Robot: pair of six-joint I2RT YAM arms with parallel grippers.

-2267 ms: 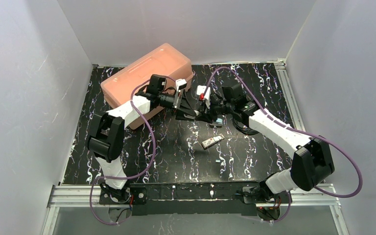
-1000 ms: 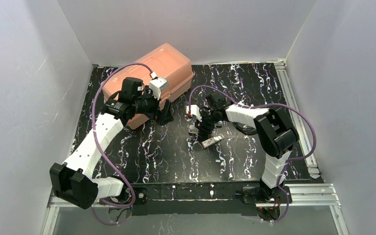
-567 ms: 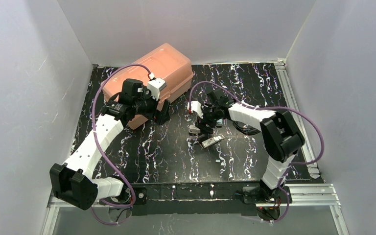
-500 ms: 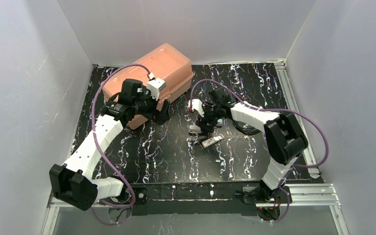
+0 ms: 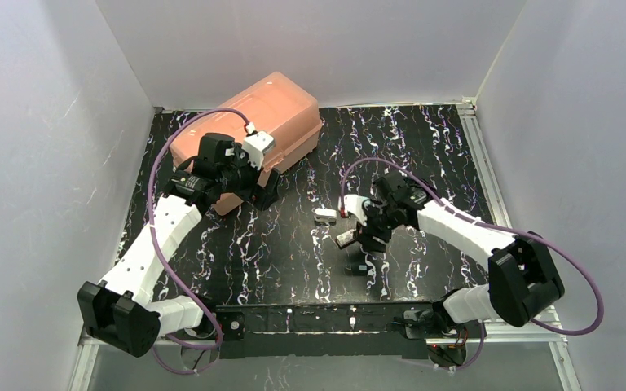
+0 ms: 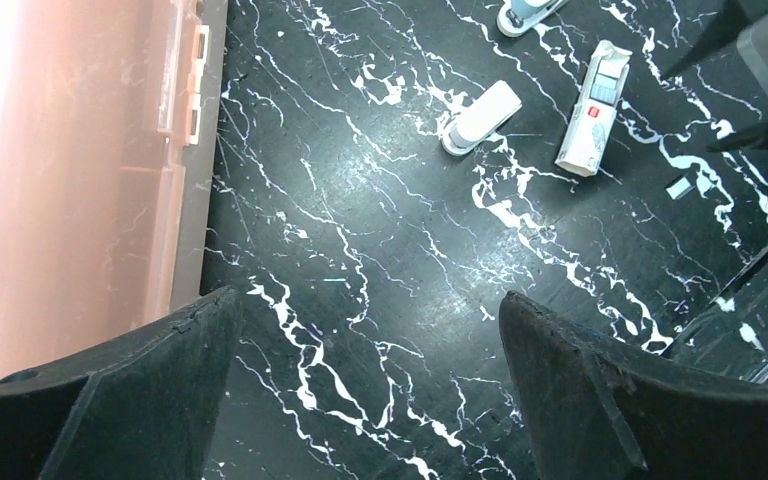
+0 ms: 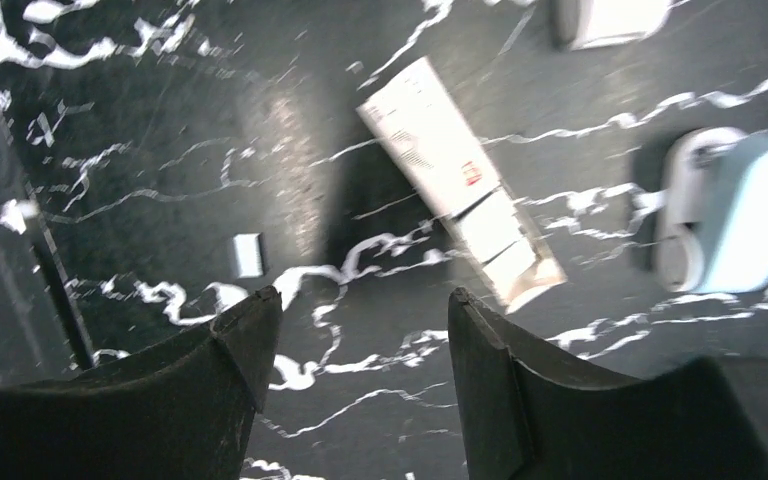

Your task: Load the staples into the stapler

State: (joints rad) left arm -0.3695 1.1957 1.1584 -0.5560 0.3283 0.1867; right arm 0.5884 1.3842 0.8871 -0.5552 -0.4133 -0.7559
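Note:
The carton of staples is a finger-length pale tan and white piece with a red mark. It lies flat on the black marbled table, also in the left wrist view [image 6: 593,123] and the top view [image 5: 346,238]. My right gripper [image 7: 360,300] is open and empty, hovering just beside and nearer than the carton [image 5: 364,247]. My left gripper [image 6: 368,298] is open and empty, over bare table beside the pink box [image 5: 266,194], well left of the carton.
A pink lidded box [image 5: 249,122] stands at the back left, its wall in the left wrist view [image 6: 80,170]. A small white block [image 5: 324,214] [image 6: 480,117] and a pale teal and white item [image 7: 735,215] lie by the carton of staples. A tiny white piece [image 7: 247,255] lies nearer.
Both grippers met at mid-table, then parted. The left drew back to the pink box. The right came down over the carton of staples, then shifted nearer and to the right of it.

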